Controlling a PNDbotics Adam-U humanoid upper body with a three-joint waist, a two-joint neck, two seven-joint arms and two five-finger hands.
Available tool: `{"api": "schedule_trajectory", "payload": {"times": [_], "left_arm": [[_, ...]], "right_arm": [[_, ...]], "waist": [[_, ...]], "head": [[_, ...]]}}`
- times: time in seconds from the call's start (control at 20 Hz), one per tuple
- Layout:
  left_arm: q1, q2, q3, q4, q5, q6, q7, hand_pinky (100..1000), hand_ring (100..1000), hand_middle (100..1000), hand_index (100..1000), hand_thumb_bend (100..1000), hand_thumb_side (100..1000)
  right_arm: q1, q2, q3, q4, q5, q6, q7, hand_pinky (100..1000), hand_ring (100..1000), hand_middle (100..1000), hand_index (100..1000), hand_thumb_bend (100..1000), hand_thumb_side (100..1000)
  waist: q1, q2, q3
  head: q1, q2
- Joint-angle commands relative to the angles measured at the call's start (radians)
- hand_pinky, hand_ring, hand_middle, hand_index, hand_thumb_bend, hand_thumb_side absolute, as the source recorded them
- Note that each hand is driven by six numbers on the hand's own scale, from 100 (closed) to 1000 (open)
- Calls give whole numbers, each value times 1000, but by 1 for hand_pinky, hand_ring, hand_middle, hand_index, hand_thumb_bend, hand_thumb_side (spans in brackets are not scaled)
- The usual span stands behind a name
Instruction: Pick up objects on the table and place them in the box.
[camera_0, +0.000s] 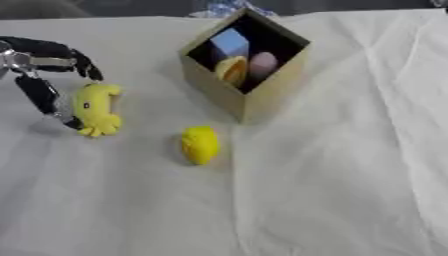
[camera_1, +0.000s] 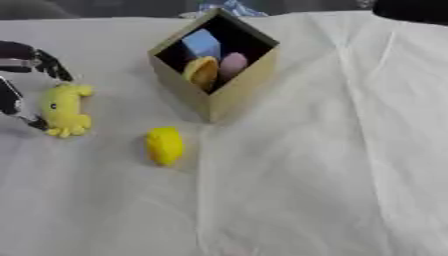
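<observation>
The left hand (camera_0: 39, 75) curls its fingers (camera_0: 83, 64) and thumb around a yellow plush toy (camera_0: 94, 109) at the surface's (camera_0: 332, 200) left edge. A yellow object (camera_0: 200, 144) lies apart, before the box (camera_0: 254, 100), with open cloth right and below.

bare cloth (camera_0: 332, 200) right, box (camera_0: 249, 102) seemingly blocking centre

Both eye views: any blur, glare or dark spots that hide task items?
Left eye view: soft all over; the box interior is dark, yet a blue block, an orange piece and a pink piece show; the left hand shades the cloth beside the yellow plush. Right eye view: equally soft, no glare; the yellow lump casts a faint shadow.
</observation>
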Motion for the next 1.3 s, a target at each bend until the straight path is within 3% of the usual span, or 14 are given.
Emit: {"api": "schedule_trajectory", "payload": {"times": [0.05,0.25,0.35,0.45,0.6,0.8,1.0,1.3], "left_arm": [[-26,5,16,25,-50,-3,24,841,832,780,884,695,344],[-27,-13,21,60,-73,-7,51,792,764,711,817,475,317],[-30,-20,23,66,-81,-2,80,774,744,684,789,419,263],[-31,-28,25,75,-99,7,127,749,700,629,698,289,225],[-29,-34,27,78,-108,13,191,733,668,602,646,192,183],[-44,-17,36,-3,-87,8,223,741,667,602,648,155,163],[-105,-25,52,-129,-20,10,181,757,672,614,672,128,150],[-211,-111,68,-195,55,42,118,765,676,621,680,114,143]], "right_arm": [[-14,-11,-17,0,-8,3,-3,880,773,650,833,100,520],[-12,-10,-19,3,-10,4,-4,880,772,648,833,100,526],[-11,-8,-20,5,-12,5,-4,880,771,648,833,100,530],[-10,-6,-20,6,-14,6,-4,880,771,648,833,100,526],[-8,-4,-21,6,-16,7,-3,880,771,648,833,100,525],[-5,-9,-25,6,-14,7,-8,880,772,649,833,100,517],[-6,-10,-25,4,-14,6,-11,879,771,648,832,100,514],[-5,-9,-23,-7,-19,7,-9,879,770,647,832,100,512]], "waist": [[-1,-16,-1],[-2,-14,-2],[-2,-13,-1],[-3,-14,-2],[-4,-15,-5],[-3,-18,-8],[1,-23,-11],[9,-25,-24]], "head": [[8,-5],[11,-5],[12,-5],[12,-6],[13,-6],[13,-5],[14,-2],[20,-5]]}}
